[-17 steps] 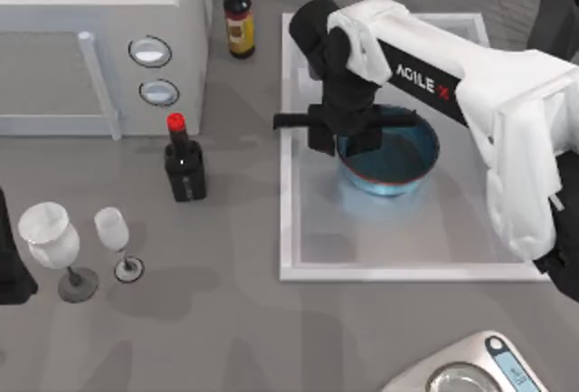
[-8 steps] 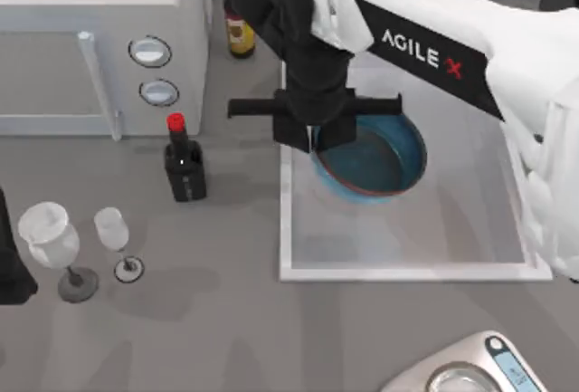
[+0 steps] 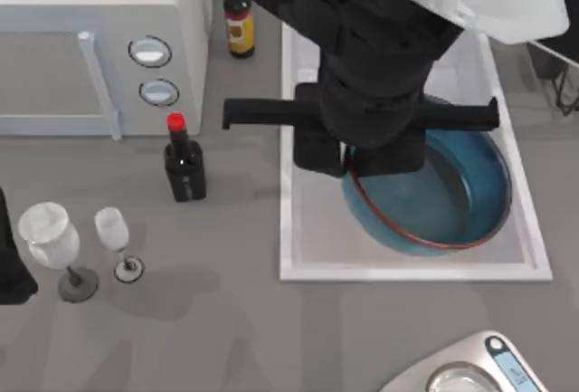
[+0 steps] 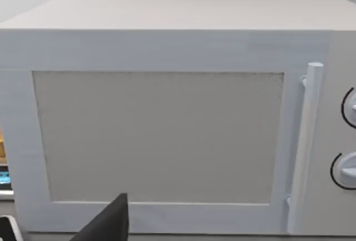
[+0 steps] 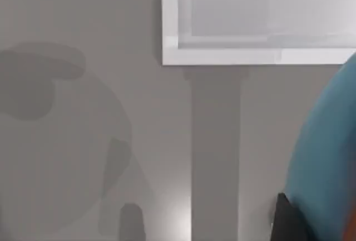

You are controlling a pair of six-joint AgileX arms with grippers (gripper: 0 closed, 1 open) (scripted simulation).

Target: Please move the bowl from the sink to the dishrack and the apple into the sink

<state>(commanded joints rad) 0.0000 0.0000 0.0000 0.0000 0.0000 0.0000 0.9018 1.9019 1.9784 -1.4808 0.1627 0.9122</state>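
My right gripper [image 3: 351, 164] is raised high above the white sink [image 3: 288, 229] and is shut on the left rim of the blue bowl [image 3: 452, 202]. The bowl hangs tilted over the basin, its reddish-brown rim and teal inside facing up. In the right wrist view the bowl's blue wall [image 5: 328, 157] sits beside a dark fingertip [image 5: 285, 219], with the sink's corner [image 5: 222, 57] far below. Wires of the dishrack [image 3: 563, 75] show at the right edge. The apple is out of view. My left arm [image 3: 11, 270] is parked at the table's left edge.
A white microwave [image 3: 90, 39] stands at the back left and faces the left wrist camera [image 4: 167, 135]. A dark bottle with a red cap [image 3: 184, 161], a brown bottle [image 3: 239, 19], two wine glasses [image 3: 54, 247] and a scale [image 3: 479, 369] stand around the sink.
My right arm has risen steeply toward the camera, lifting the bowl off the sink floor and carrying it somewhat rightward. The left arm has stayed still.
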